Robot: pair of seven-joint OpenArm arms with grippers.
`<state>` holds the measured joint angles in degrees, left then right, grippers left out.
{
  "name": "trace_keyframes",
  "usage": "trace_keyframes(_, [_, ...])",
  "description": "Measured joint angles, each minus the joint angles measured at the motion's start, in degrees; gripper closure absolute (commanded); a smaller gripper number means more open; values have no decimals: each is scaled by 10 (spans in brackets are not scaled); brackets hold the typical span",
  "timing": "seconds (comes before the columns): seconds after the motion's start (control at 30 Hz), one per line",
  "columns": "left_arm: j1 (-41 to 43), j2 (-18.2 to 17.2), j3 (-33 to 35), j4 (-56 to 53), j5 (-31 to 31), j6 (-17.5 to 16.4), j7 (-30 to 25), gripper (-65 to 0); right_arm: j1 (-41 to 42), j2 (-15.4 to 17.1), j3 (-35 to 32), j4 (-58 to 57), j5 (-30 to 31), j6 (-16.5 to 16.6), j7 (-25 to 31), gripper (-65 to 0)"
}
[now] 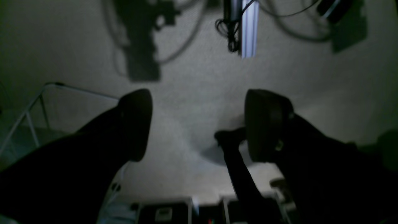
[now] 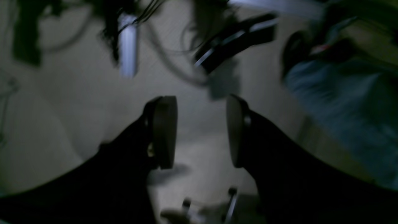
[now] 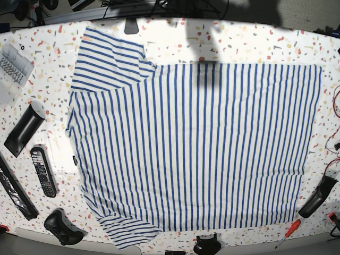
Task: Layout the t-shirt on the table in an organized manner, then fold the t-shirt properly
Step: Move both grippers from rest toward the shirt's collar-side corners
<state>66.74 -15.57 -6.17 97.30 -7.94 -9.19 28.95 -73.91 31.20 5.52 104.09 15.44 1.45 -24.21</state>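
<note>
Base view, left to right: clear plastic box (image 3: 11,68) cut by the left edge, black remote control (image 3: 43,171), game controller (image 3: 64,228). Striped t-shirt (image 3: 196,149) lies spread flat across the speckled table (image 3: 255,40), one sleeve far-left, one near-left; collar not discernible. Red-handled screwdriver (image 3: 288,232) at near right. Neither arm shows here. Wrist views dark, blurred: right gripper (image 2: 201,132) partly open, empty; left gripper (image 1: 198,124) partly open, empty.
</note>
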Motion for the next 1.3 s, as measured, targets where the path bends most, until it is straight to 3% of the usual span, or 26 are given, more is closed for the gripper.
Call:
trace_keyframes(0.1, [-2,-4,-4,40,4,11,1,-417,1,0,29,9,0,1,25,-254])
trace_keyframes(0.5, [-3,-5,-96,232,4,11,32,-417,-1,-1,139,150,0,4,23,-254])
trace_keyframes(0.87, [-51,-4,-103,292,4,9,37,-417,-2,0,164,248,-20,5,23,-254])
trace_keyframes(1.13, [-141,-3,-103,292,4,8,41,-417,-2,52,164,251,-19,5,42,-254])
trace_keyframes(1.3, [-216,-4,-104,292,2,7,62,-417,104,60,164,251,10,3,44,-254])
